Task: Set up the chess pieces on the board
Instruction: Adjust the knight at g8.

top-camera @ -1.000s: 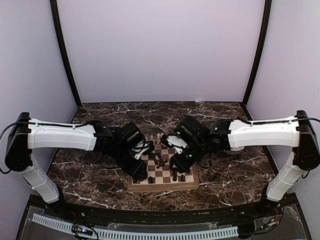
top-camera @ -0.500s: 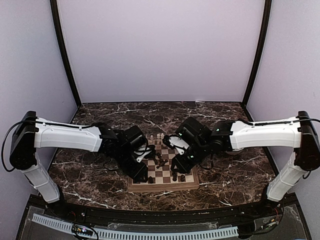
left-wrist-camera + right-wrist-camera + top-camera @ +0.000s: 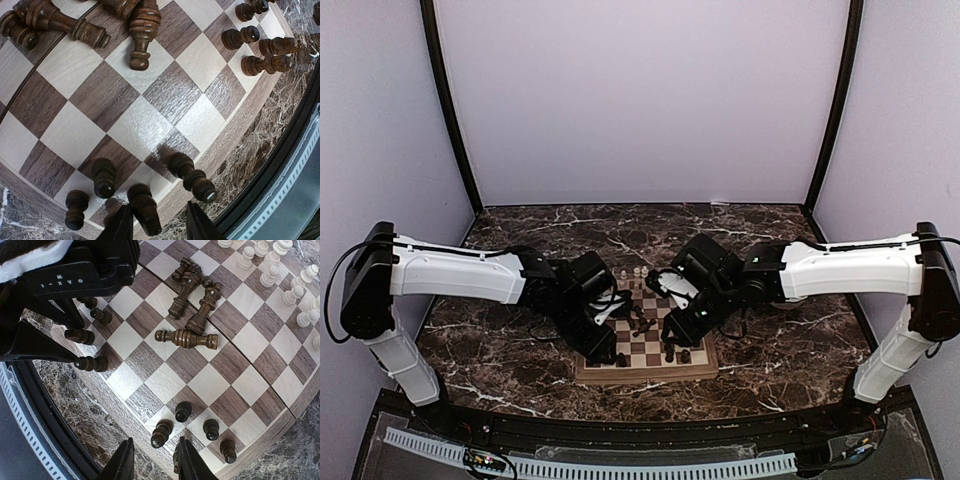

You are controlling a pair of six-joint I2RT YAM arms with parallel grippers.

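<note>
The board (image 3: 645, 374) lies between my arms. Dark brown pieces (image 3: 192, 295) lie toppled in a pile at its middle, which also shows in the left wrist view (image 3: 125, 20). Cream pieces (image 3: 270, 265) stand along the far edge. My left gripper (image 3: 159, 212) is open over the near left corner, with a standing dark piece (image 3: 145, 212) against its left finger. My right gripper (image 3: 154, 441) is open over the near right corner, above a standing dark pawn (image 3: 161, 434). Both grippers show in the top view, left (image 3: 605, 350) and right (image 3: 675, 335).
More dark pieces stand along the near edge (image 3: 211, 429) (image 3: 104, 176) and at the far corner in the left wrist view (image 3: 265, 62). The left arm's black gripper body (image 3: 75, 275) looms over the board's left side. Marble tabletop (image 3: 770, 350) surrounds the board; a black rail (image 3: 640, 430) runs along the front.
The left arm has come down a little over the board's near left corner. The right gripper has barely moved. No piece has changed place.
</note>
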